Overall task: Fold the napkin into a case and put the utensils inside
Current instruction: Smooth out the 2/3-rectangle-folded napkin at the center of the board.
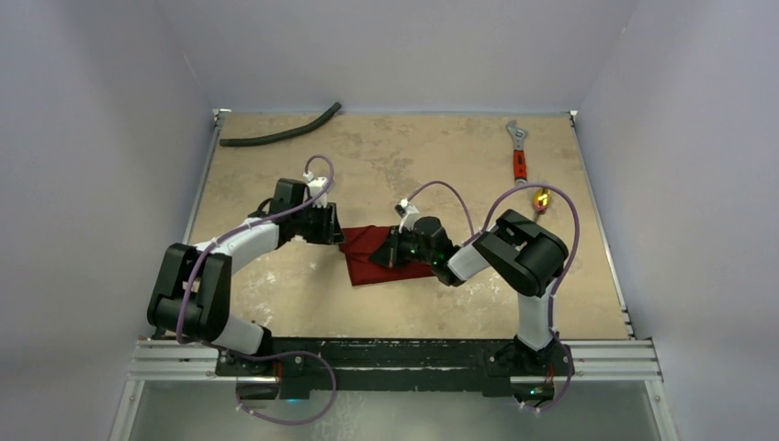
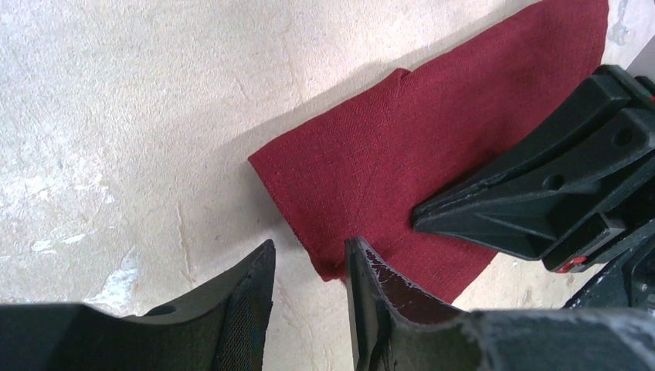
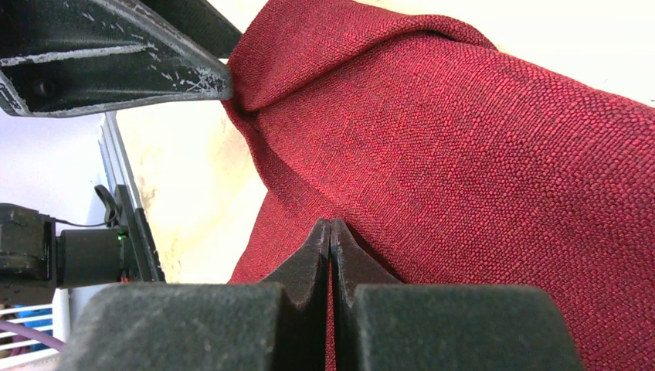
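The dark red napkin (image 1: pixel 372 262) lies folded on the table's middle. It also shows in the left wrist view (image 2: pixel 386 147) and fills the right wrist view (image 3: pixel 479 154). My left gripper (image 1: pixel 338 237) is open at the napkin's left end. In the left wrist view, the left gripper (image 2: pixel 309 247) has the napkin's near corner between its fingers, close against the right finger (image 2: pixel 371 294). My right gripper (image 1: pixel 390 255) is shut, with its tips (image 3: pixel 330 226) resting on top of the napkin. A gold utensil (image 1: pixel 542 199) lies far right, apart from both grippers.
A red-handled silver wrench (image 1: pixel 519 154) lies at the back right, just beyond the gold utensil. A black hose (image 1: pixel 280 135) lies at the back left. White walls enclose the tan table (image 1: pixel 276 294) on three sides.
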